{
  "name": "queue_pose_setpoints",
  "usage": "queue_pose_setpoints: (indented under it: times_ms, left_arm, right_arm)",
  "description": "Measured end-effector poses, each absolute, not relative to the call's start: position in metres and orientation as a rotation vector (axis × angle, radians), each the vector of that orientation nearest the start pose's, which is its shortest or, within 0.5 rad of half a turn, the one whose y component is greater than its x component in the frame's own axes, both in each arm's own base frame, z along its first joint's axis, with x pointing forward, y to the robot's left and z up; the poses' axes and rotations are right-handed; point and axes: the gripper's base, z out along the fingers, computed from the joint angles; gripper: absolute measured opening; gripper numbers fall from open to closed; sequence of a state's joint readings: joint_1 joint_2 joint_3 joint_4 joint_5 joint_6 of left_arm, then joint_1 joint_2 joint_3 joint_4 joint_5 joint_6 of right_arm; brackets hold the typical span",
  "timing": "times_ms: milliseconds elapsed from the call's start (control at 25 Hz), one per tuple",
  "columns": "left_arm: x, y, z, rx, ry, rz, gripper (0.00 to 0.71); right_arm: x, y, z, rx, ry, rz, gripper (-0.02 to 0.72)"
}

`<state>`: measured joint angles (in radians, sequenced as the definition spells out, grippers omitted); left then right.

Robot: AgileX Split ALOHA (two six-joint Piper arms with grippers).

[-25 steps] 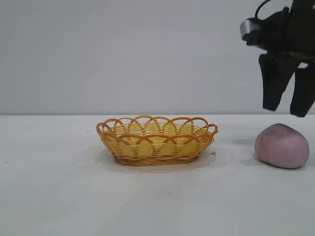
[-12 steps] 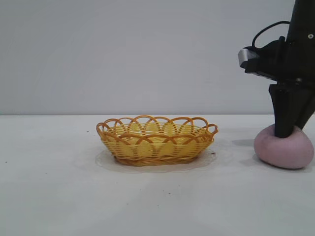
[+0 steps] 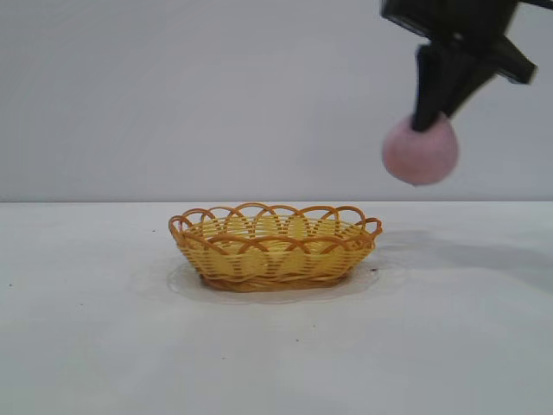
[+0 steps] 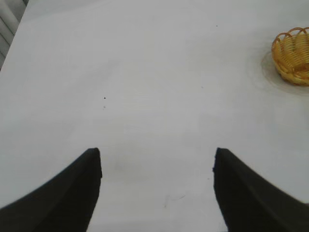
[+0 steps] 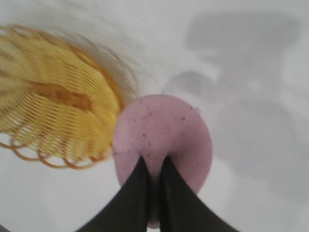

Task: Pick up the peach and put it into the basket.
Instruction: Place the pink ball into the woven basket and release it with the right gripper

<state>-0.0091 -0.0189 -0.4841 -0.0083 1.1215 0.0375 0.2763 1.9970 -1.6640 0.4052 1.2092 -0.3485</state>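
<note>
The rounded, matte, dusty-pink peach (image 3: 421, 150) is hanging in the air, well above the white table (image 3: 95, 328) and just past the right end of the shallow oval basket (image 3: 275, 245) of yellow-orange woven wicker. The right gripper (image 3: 429, 121) is pinching it from above, its black fingers (image 5: 137, 193) clenched into the soft top. The carry step looks to be in hand; the next move is calling for a shift leftward until the peach is sitting over the basket's middle, then lowering and releasing. The left gripper (image 4: 157, 162) is hovering over bare table, fingers spread wide, holding nothing
</note>
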Motion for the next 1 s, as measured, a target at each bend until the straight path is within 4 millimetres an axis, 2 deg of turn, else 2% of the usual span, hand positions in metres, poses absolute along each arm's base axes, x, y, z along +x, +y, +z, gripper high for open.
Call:
queue_pose_setpoints:
  times_ms: [120,240,480,520,560,640,800,840,960,1000]
  left_arm:
    - [-0.009,-0.001,0.268,0.050,2.101,0.007,0.434]
    - [-0.009,-0.001,0.268,0.050,2.101,0.007,0.434]
    - [-0.009,-0.001,0.268,0.050,2.101,0.007,0.434]
    - [-0.009,-0.001,0.268,0.050,2.101,0.007,0.434]
    - [-0.009,-0.001,0.268,0.050,2.101,0.007,0.434]
    - [-0.009,-0.001,0.268,0.050,2.101,0.007,0.434]
    - [-0.009,-0.001,0.268,0.050,2.101,0.007,0.434]
    - [-0.009,-0.001,0.268,0.050,2.101,0.007,0.434]
    - [-0.009,-0.001,0.268,0.050,2.101,0.007,0.434]
    - [-0.009,-0.001,0.268,0.050,2.101,0.007,0.434]
  right_arm:
    - [0.374,0.181,0.244,-0.866,2.834,0.598,0.000]
    - [0.364,0.208,0.238,-0.953,2.814,0.614,0.000]
    - [0.366,0.236,0.199,-0.996,2.828,0.603,0.000]
    - [0.367,0.237,0.195,-0.995,2.829,0.601,0.059]
    - [0.368,0.238,0.191,-0.991,2.834,0.599,0.059]
    - [0.369,0.238,0.184,-0.990,2.847,0.597,0.179]
    - [0.370,0.238,0.183,-0.999,2.855,0.593,0.333]
    - [0.369,0.238,0.183,-1.000,2.856,0.593,0.356]
    - [0.370,0.238,0.190,-1.007,2.843,0.595,0.344]
    - [0.371,0.238,0.195,-1.012,2.831,0.589,0.384]
